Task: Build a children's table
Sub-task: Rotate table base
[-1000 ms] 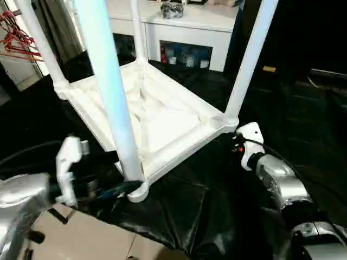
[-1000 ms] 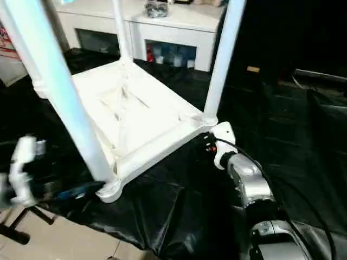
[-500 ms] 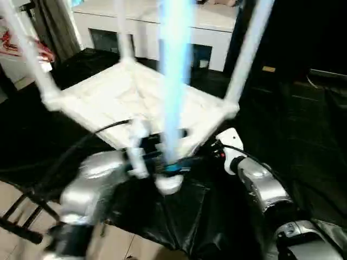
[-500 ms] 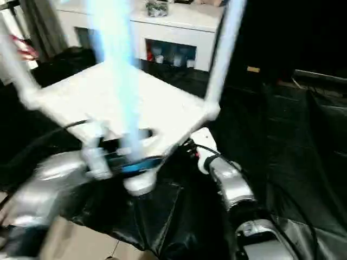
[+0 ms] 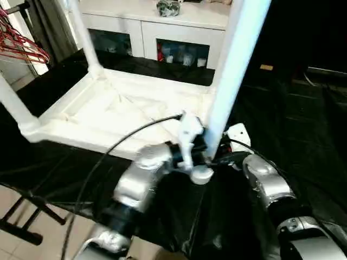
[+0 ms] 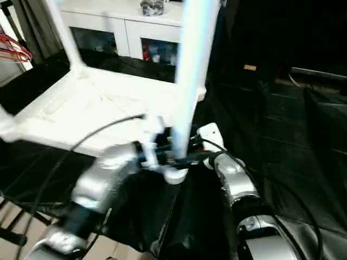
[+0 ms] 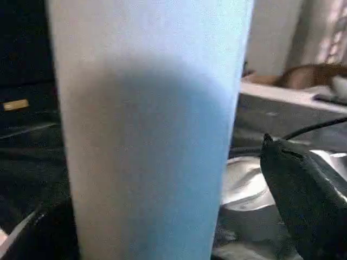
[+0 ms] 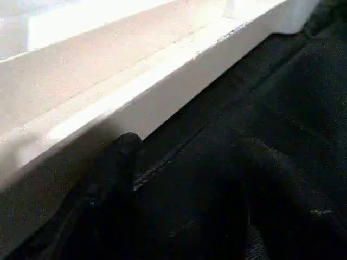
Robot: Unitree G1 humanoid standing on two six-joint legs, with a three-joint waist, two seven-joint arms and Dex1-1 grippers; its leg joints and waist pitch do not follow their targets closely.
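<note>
Blocking much of tabletop (image 5: pixel 92 116), near leg (image 5: pixel 230 70); cabinet (image 5: pixel 157 27) behind.

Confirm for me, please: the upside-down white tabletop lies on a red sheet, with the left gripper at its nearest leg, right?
Not quite: the sheet is black, not red, as the left eye view shows. The rest holds: the upside-down tabletop lies on it, and the left gripper is at the nearest leg.

The tabletop (image 5: pixel 124 116) is white, its near leg (image 5: pixel 233 70) white with a pale blue tint. The cloth (image 5: pixel 303 119) under is glossy black. Red hangers (image 5: pixel 21 46) hang in the upper left.
</note>
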